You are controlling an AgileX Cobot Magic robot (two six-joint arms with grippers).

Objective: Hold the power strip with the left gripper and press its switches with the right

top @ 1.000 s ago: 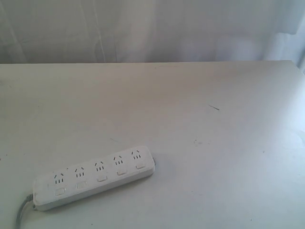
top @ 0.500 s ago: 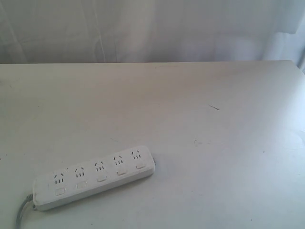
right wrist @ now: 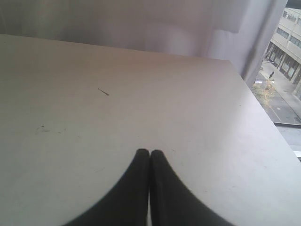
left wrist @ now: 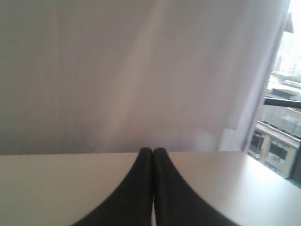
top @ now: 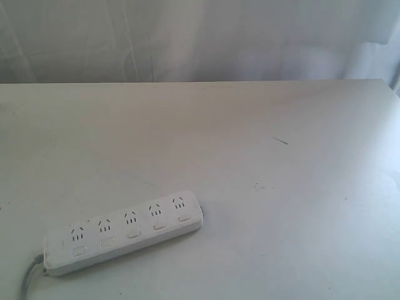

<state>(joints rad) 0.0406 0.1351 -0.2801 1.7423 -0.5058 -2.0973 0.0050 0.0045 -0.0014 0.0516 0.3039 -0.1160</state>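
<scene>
Table [top: 281, 125]: pale, wide top. Its far edge runs straight across the exterior view, against the curtain. In the right wrist view one side edge slants away, with a window and street beyond it.
Curtain [top: 187, 37]: white, hanging in folds behind the whole far edge.
Buildings [left wrist: 282, 141]: seen through glass past the curtain's end. No lettering legible.
Power strip [top: 125, 232]: lies flat on the table, low and left in the exterior view, slanted. Its corded end is nearer the camera and its other end points up and right. It has five socket groups. Any print on the casing is too small to read.
Open room: bare surface lies between the strip and the far edge, and across the right half of the table.
My left gripper [left wrist: 153, 150]: black fingers pressed together tip to tip, nothing between them. It is above the tabletop and faces the curtain.
My right gripper [right wrist: 149, 152]: black fingers likewise closed tip to tip, clamping nothing. It is above bare table, near the window-side edge.
Cord [top: 25, 281]: grey, leaves the strip's left end and runs out of the lower left corner of the exterior view.
Switches [top: 133, 234]: five small white squares in one row along the strip's nearer side, one below each socket group. Untouched.
Dark mark [top: 280, 140]: a short thin streak on the table, well apart from the strip.
</scene>
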